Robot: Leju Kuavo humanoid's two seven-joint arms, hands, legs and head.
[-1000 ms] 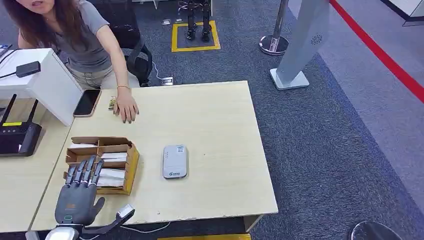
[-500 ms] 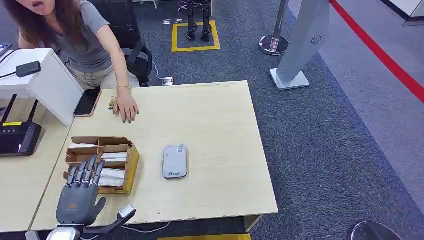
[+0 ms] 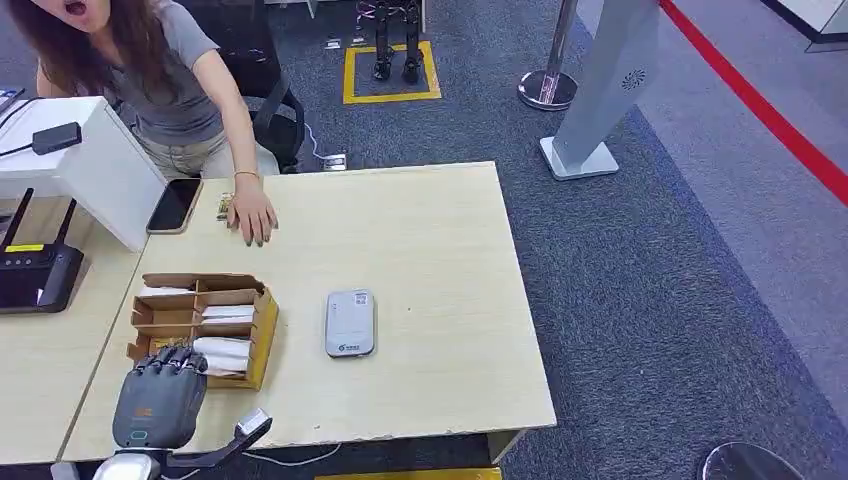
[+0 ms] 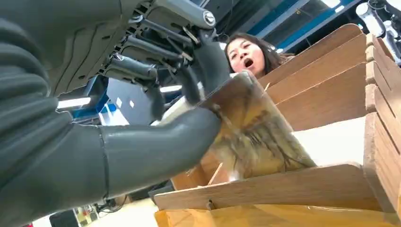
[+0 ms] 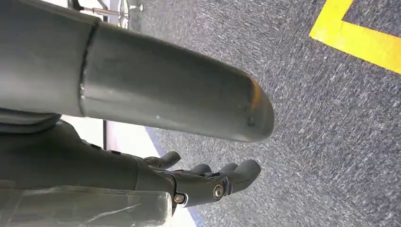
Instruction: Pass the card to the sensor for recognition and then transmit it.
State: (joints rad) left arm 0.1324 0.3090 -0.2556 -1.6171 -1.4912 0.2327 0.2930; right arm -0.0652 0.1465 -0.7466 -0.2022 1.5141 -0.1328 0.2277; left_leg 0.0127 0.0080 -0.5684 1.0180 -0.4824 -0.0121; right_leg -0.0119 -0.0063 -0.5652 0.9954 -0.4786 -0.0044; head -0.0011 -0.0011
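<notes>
At worktop's near left corner, left hand [image 3: 160, 398] curled into card box [image 3: 262, 330], pinching a blurred, glare-washed card [image 4: 250, 130]; right hand [image 5: 208, 179] spread, partly hidden.

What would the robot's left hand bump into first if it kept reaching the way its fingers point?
Probably the white cards in the brown cardboard divider box: the left hand curls over its near compartment, already pinching a clear-sleeved card there.
</notes>
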